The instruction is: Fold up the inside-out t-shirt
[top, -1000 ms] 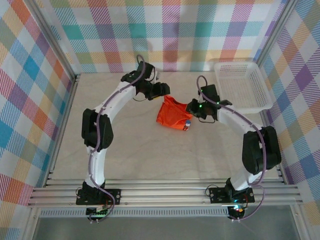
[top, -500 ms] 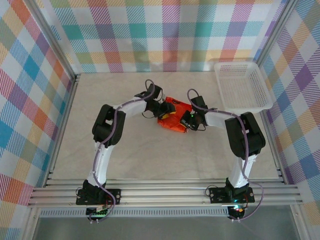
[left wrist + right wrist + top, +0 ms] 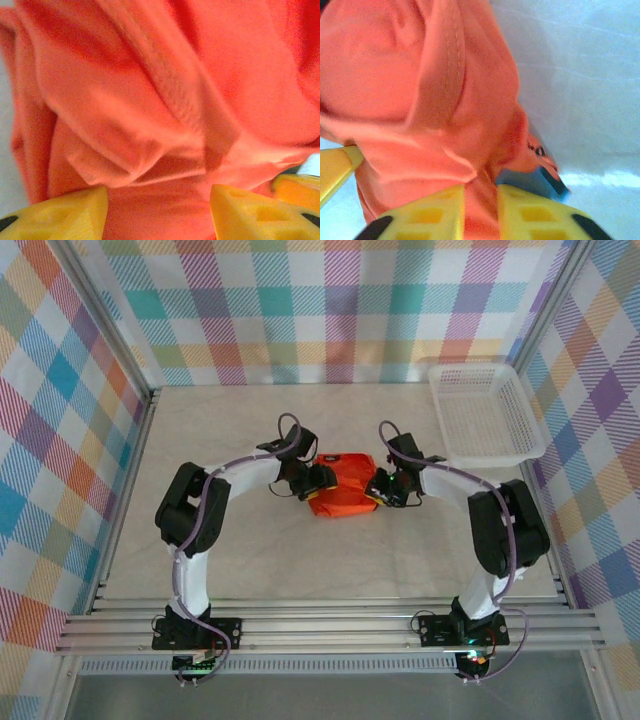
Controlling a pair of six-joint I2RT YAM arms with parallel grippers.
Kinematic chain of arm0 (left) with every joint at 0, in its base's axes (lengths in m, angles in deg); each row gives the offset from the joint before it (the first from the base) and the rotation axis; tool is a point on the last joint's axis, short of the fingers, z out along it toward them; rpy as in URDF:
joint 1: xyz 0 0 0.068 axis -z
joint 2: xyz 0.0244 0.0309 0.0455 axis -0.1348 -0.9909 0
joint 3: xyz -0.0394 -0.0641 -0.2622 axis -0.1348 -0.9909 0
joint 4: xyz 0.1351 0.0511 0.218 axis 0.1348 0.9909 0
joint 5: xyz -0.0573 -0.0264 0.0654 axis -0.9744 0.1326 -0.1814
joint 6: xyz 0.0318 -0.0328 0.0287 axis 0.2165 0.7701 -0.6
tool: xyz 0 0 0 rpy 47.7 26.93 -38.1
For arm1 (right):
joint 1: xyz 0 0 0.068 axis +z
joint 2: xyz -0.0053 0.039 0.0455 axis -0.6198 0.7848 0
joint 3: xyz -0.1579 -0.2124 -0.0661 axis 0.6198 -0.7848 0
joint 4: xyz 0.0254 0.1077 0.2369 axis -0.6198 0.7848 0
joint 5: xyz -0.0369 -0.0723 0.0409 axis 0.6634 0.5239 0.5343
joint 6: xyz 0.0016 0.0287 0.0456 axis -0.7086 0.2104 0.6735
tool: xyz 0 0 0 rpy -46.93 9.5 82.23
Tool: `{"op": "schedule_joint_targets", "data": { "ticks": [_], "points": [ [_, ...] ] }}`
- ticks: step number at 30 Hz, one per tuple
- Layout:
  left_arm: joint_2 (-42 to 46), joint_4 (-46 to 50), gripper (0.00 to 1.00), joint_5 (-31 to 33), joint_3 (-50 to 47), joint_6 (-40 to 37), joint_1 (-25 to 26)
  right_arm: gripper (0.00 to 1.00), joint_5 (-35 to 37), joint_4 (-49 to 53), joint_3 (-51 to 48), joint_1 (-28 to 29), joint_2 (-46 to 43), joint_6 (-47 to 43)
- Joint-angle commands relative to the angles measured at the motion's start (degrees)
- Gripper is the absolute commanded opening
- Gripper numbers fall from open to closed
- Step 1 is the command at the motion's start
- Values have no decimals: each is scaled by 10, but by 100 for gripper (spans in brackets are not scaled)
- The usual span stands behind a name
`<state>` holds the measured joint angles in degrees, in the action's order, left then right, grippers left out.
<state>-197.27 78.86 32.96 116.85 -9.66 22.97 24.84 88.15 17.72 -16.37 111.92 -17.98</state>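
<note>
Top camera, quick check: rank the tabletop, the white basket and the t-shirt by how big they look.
1. tabletop
2. white basket
3. t-shirt, bunched up, clearly smaller than the basket

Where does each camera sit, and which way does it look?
Top external: sits high above and behind the arms and looks down at the table, the basket and the t-shirt. Both arms show, with the left gripper and right gripper at the cloth.
Left wrist: sits on the left arm, looks close at the t-shirt past its yellow left fingers.
Right wrist: sits on the right arm, looks past its right fingers, cloth between them, table beyond.
Shared: all three see the t-shirt.
</note>
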Motion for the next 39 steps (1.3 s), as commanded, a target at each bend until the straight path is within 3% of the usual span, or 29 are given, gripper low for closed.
{"op": "schedule_joint_targets", "data": {
  "ticks": [1,9,13,15,19,20,25,35,39],
  "points": [
    [17,109,57,76,82,-53,-6,32,24,69,50,-5,-25,-61],
    [-24,118,57,31,154,-60,-10,49,-23,47,141,-35,86,-101],
    [-75,118,55,14,181,-54,-27,48,-34,46,188,-35,134,-95],
    [-96,120,54,14,193,-54,-37,44,-35,47,209,-35,151,-91],
    [-122,136,52,26,213,-68,-59,5,-37,52,246,-35,173,-79],
    [-124,145,51,29,218,-73,-63,1,-34,58,254,-35,173,-77],
    [-113,152,45,43,216,-87,-78,0,-17,90,282,-34,166,-74],
    [-119,159,46,43,217,-91,-81,19,-4,131,350,-34,265,-68],
    [-71,186,55,66,219,-102,-82,47,2,153,335,-35,210,-87]
  ]
}}
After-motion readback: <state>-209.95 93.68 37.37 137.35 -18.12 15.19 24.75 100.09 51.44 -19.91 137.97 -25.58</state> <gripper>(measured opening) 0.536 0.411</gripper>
